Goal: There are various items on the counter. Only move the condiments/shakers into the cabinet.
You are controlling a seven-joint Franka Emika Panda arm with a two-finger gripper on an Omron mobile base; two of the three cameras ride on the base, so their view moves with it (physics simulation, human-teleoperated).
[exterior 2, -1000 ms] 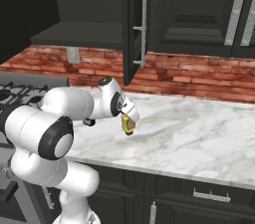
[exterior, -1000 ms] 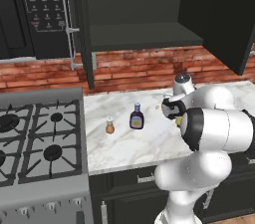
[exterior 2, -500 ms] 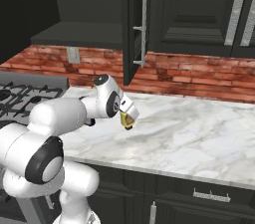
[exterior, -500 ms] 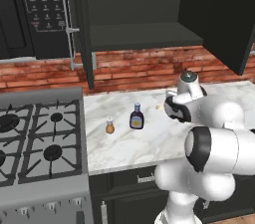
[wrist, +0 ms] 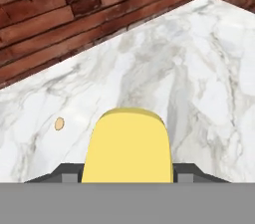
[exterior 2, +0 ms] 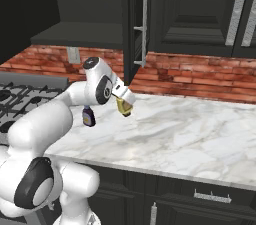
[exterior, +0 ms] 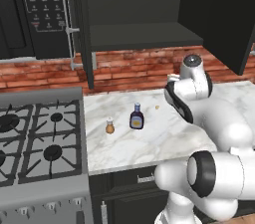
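- Now we hold the yellow squeeze bottle between the jaws, and it has risen off the counter since a second ago.
- Our arm has swung up toward the brick wall; the bottle hangs above the marble, below the open cabinet.
- On the counter, the sauce bottle and the orange-brown shaker stand where they were, near each other, with the orange speck apart.
- We judge the first of three carries under way; next comes the lift to the shelf.
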